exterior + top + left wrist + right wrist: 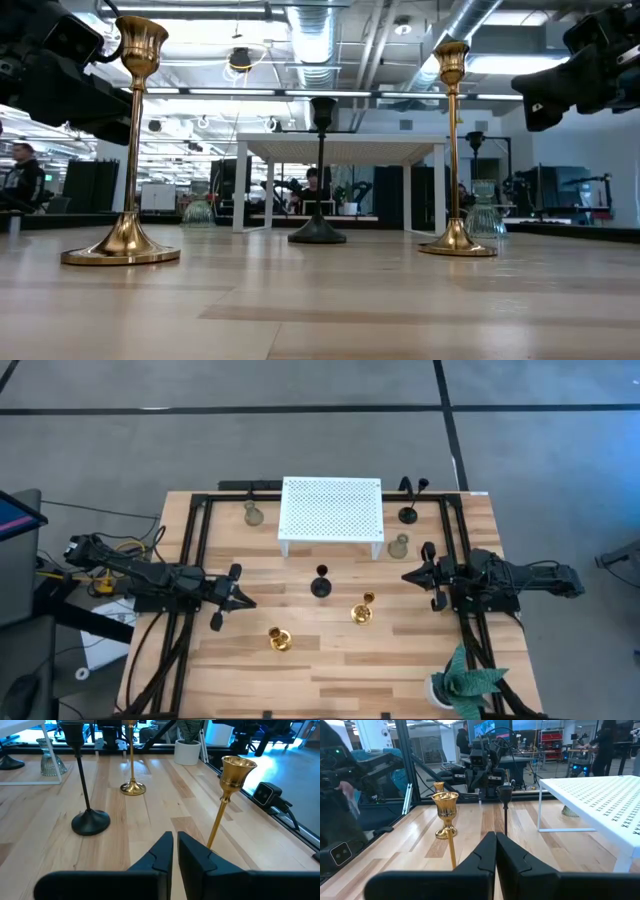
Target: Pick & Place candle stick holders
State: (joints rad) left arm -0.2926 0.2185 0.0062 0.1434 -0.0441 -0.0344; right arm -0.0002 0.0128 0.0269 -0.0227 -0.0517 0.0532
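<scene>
Candle stick holders all stand loose around the white perforated stand [331, 510], black one [320, 584] and two gold [362, 610] in front, none picked; left gripper [232, 598] and right gripper [420, 575] pinched empty.

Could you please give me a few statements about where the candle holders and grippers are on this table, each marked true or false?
1. Both shiny gold candle stick holders, one nearer the left arm and one nearer the middle, stand upright on the wooden table. True.
2. The left gripper holds a gold holder. False: it is shut on nothing, beside the holders.
3. A black slim-stemmed holder stands in front of the white perforated stand. True.
4. The green leafy plant in a white pot sits on top of the white stand. False: it sits at the table's near right corner.
5. The right gripper is wide open. False: it is shut and empty.
</scene>
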